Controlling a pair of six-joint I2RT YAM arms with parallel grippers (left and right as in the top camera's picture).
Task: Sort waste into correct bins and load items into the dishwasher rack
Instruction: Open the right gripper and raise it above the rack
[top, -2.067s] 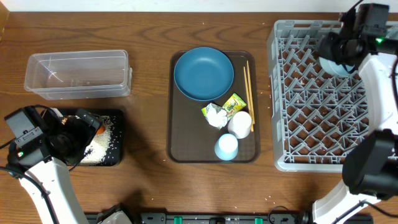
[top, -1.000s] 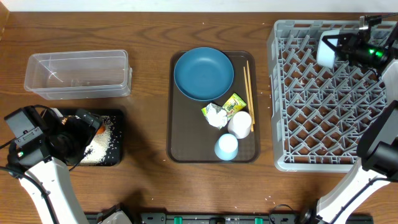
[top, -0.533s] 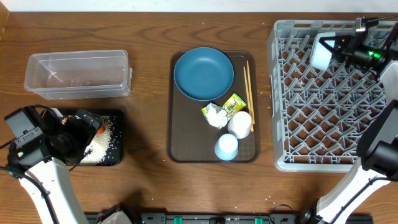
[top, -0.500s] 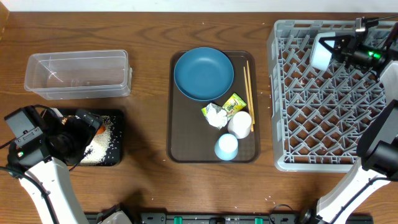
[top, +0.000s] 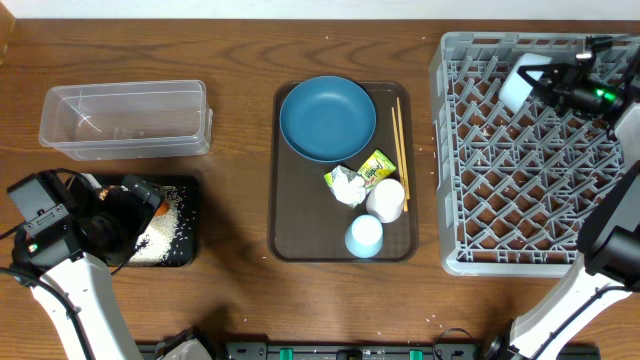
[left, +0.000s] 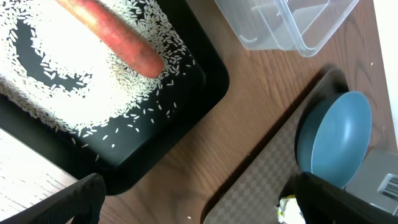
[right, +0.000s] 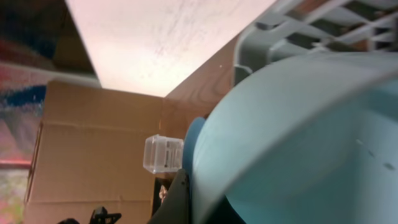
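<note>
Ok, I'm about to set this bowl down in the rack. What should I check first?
1. Grip: the right gripper is shut on the bowl: ok.
2. Position: the bowl hangs over the rack, inside its walls: ok.
3. Space: no other dishes in the slots below the bowl: ok.
4. Alignment: the rim is lined up between the pegs: cannot tell.
5. Other arm: the left gripper is open over the black tray, far from the rack: ok.

pale blue bowl (top: 514, 88) now tipped sideways (over the rack (top: 500, 180)).
</note>
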